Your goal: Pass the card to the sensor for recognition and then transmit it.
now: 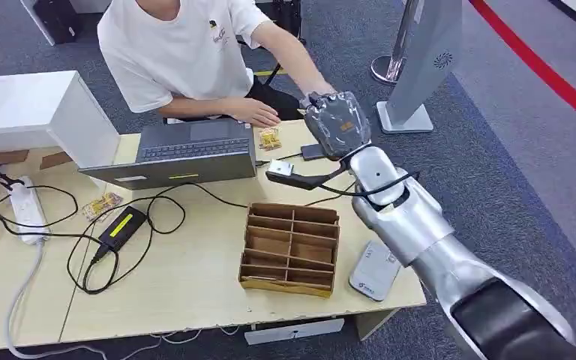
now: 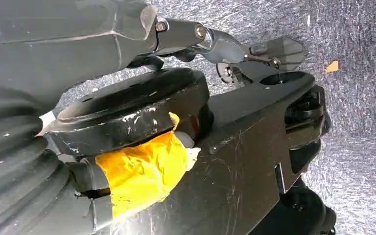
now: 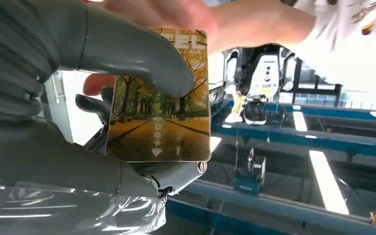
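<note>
Right arm: nearest to you in the head view, your silver right arm rises from the lower right corner and reaches up over the far right edge of the desk.
Right robot hand: your right robot hand is raised at the desk's far edge, clamped on the card; in the right wrist view the thick grey thumb presses on the card's face, with darker fingers behind it.
Card: it shows an autumn tree avenue with a printed arrow. A person's hand meets your robot hand here, and their fingers touch the card's far end in the wrist view.
Person: a person in a white shirt sits behind the desk, their other hand resting by the laptop.
Desk: a brown compartment box stands in front of the laptop; a white device lies just beside the box, near the desk's edge.
Left robot hand: you cannot tell from the left wrist view how its fingers lie.
</note>
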